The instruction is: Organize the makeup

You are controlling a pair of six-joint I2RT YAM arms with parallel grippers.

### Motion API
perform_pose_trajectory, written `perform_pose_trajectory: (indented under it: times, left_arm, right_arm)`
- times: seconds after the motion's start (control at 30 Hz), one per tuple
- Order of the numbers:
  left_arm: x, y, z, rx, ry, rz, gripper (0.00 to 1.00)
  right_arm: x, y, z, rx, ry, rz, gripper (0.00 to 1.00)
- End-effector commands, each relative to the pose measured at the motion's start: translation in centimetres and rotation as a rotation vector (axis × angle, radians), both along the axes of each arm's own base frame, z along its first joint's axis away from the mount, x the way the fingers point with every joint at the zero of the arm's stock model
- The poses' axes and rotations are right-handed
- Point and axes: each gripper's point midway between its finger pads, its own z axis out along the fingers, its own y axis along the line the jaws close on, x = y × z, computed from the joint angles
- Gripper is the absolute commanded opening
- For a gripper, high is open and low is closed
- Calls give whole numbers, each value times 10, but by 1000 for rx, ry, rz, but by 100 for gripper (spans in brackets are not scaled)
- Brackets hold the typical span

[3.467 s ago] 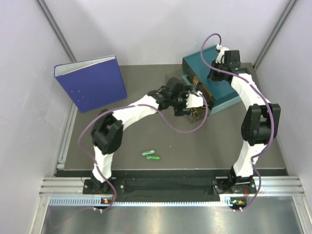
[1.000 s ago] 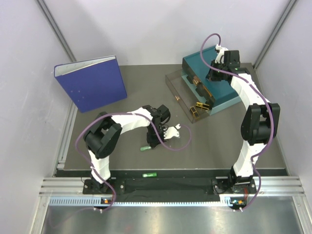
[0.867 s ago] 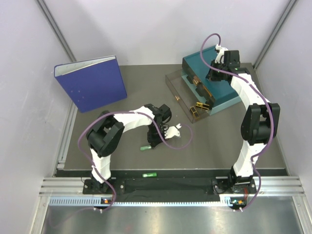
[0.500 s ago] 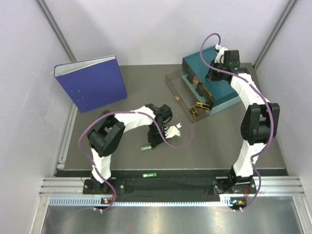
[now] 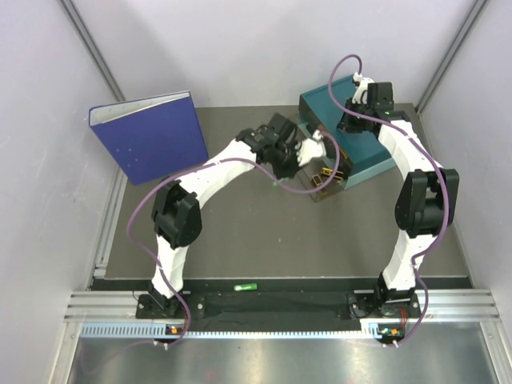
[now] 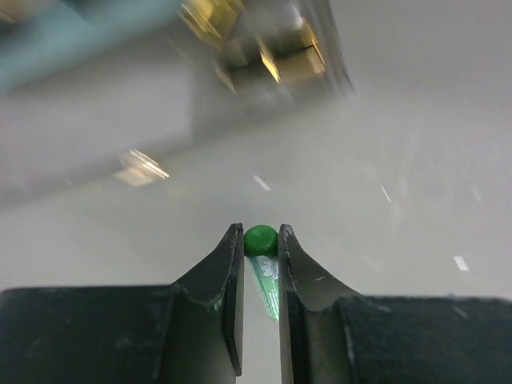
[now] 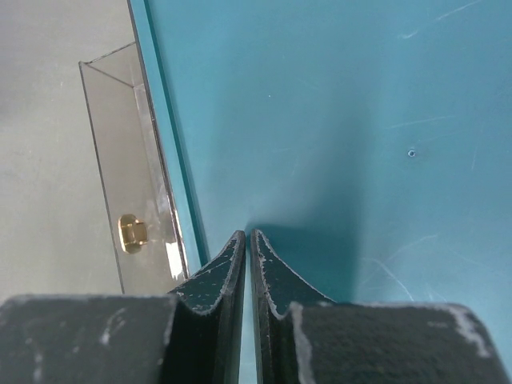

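Note:
My left gripper (image 6: 260, 233) is shut on a green capsule (image 6: 267, 276), whose round end pokes out between the fingertips. In the top view this gripper (image 5: 307, 150) hangs over the table just left of the clear drawer (image 5: 298, 170) pulled out of the teal drawer box (image 5: 364, 154). Two gold-and-black cases (image 5: 324, 178) lie at the drawer's near end and show blurred in the left wrist view (image 6: 272, 50). A second green capsule (image 5: 246, 286) lies on the black rail at the table's near edge. My right gripper (image 7: 247, 237) is shut, empty, and rests on the teal box top (image 7: 344, 120).
A large blue binder (image 5: 149, 138) stands upright at the back left. The drawer's gold knob (image 7: 132, 232) shows in the right wrist view beside the box edge. The left arm's purple cable (image 5: 264, 178) loops over the table's middle.
My left arm has lifted the green capsule off the middle of the table and swung back and to the right, toward the clear drawer. The right arm has not moved.

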Motion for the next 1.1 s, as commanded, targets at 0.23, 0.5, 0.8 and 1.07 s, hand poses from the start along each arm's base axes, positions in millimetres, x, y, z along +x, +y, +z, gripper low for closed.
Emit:
perform_pose_trajectory:
  times: [0.23, 0.5, 0.8, 1.07]
  left_arm:
    - [62, -82, 107, -604, -98, -18, 0]
    - [77, -115, 99, -762, -39, -30, 10]
    - [95, -111, 81, -710, -103, 41, 73]
    - [85, -73, 95, -602, -222, 43, 88]
  right_arm:
    - [-50, -3, -87, -52, 323, 0, 7]
    - [-50, -4, -86, -53, 322, -2, 8]
    - [-51, -5, -88, -56, 326, -4, 8]
    - [-51, -5, -86, -55, 323, -2, 8]
